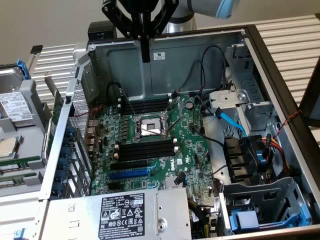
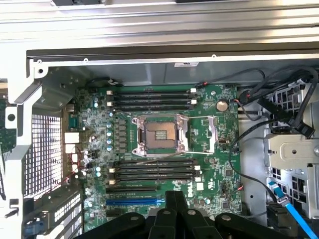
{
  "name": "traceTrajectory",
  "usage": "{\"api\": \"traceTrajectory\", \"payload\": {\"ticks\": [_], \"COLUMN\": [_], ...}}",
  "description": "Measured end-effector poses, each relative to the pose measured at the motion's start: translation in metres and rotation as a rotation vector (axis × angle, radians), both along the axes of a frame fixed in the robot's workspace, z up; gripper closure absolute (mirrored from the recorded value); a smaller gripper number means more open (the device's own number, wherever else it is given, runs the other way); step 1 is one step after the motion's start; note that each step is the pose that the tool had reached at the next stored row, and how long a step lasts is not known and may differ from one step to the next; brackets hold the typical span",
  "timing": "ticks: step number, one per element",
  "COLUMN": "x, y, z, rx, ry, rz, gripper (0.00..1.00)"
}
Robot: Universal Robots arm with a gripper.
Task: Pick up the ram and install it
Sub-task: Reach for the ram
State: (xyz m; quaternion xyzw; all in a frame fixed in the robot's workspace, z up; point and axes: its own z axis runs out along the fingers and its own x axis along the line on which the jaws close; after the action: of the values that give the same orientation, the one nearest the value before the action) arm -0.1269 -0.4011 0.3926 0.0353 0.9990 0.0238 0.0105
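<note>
A plain pale beige wall stands behind the fingers, in soft, even light. Below them and out to both sides spreads a ribbed light-grey tabletop, its parallel slats catching a dull sheen. Well off from them, on the exterior view's right, a dark panel overlaps it.

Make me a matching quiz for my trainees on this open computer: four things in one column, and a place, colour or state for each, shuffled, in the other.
Things
1. gripper
2. processor socket
3. long slot
4. coin battery

Descriptions
A. blue, on the board near the power supply
B. shut, hanging over the open case
C. between the two banks of black memory slots
D. round and silvery, near the board's edge

Pairs: 1-B, 2-C, 3-A, 4-D
</note>
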Motion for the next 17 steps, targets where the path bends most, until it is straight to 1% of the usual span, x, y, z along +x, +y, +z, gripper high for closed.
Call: {"api": "traceTrajectory", "payload": {"ticks": [6, 13, 17], "x": [-0.007, -0.019, -0.031], "y": [-0.0033, -0.0104, -0.0131], "z": [0.0000, -0.0001, 0.0000], "rx": [0.0000, 0.0001, 0.0000], "ry": [0.0000, -0.0001, 0.0000], "rz": [0.000, 0.000, 0.000], "gripper": [0.89, 0.89, 0.89]}}
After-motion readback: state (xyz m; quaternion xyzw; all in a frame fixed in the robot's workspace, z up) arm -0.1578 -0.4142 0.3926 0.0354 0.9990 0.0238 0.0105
